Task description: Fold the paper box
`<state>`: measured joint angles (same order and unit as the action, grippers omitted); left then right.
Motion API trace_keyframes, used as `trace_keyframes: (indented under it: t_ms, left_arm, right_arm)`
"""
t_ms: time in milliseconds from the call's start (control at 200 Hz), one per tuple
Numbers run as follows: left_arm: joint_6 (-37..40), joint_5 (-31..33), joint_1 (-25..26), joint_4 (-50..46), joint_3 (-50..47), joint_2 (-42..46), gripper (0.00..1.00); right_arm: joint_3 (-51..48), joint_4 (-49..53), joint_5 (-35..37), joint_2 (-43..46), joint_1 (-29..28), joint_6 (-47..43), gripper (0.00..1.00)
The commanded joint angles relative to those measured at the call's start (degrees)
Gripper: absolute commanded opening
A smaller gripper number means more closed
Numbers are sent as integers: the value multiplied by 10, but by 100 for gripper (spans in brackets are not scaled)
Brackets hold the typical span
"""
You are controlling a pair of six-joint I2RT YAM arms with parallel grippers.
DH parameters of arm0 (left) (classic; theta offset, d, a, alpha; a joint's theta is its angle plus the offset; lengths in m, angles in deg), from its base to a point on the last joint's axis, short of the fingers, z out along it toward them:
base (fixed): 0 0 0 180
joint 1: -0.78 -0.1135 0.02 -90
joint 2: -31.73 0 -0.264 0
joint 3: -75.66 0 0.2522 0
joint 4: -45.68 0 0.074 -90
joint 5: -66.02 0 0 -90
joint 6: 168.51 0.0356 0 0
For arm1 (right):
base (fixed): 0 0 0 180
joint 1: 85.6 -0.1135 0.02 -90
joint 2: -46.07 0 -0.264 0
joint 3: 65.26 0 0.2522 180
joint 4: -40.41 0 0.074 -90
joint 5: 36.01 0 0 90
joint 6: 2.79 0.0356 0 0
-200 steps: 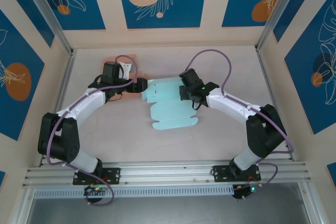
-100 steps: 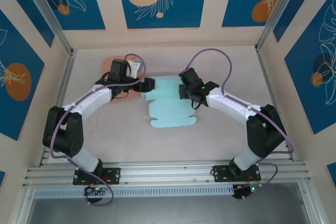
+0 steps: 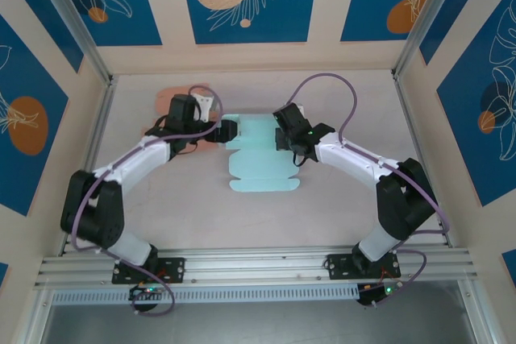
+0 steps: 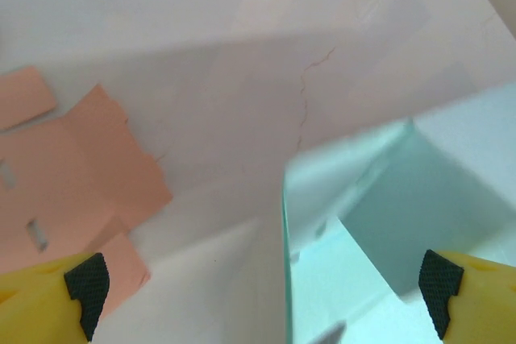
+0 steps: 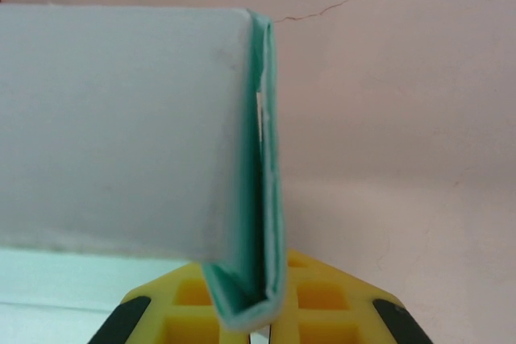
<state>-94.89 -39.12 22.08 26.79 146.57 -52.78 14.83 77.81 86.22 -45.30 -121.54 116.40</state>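
On a pale table (image 3: pixel 339 199), a light teal paper box (image 3: pixel 262 159) lies partly flat at centre, between the two arms. A pink cut-out sheet (image 4: pixel 72 183) rests to its far left. The left gripper (image 3: pixel 228 130) sits at the box's far left edge, jaws spread wide. The right gripper (image 3: pixel 284 136) is clamped on a folded-up flap at the box's far right.

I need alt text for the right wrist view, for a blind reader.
A folded edge of the pale green paper box is pinched in the shut right gripper, whose yellow fingers show at the bottom. Behind it lies the pale beige table with a thin crack.
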Motion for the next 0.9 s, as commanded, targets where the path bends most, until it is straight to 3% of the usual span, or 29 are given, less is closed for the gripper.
trace_keyframes:
  t_ms: [0, 135, 360, 620, 895]
  left_arm:
    - [-50, 68, 5, 19, -54, 98, 100]
    - [-114, 69, 5, 28, -132, 175, 100]
    - [-227, -63, 20, 150, -234, 184, 99]
    - [-231, -39, 66, 213, -238, 149, 100]
    - [-252, -2, 71, 293, -237, 87, 99]
  right_arm:
    - [8, -7, 12, -1, -4, 18, 6]
    - [2, -13, 9, -2, -5, 24, 6]
    - [-6, -25, 4, 3, -8, 28, 6]
    - [-13, -33, 9, 13, -15, 31, 6]
    - [-14, -35, 19, 19, -23, 35, 6]
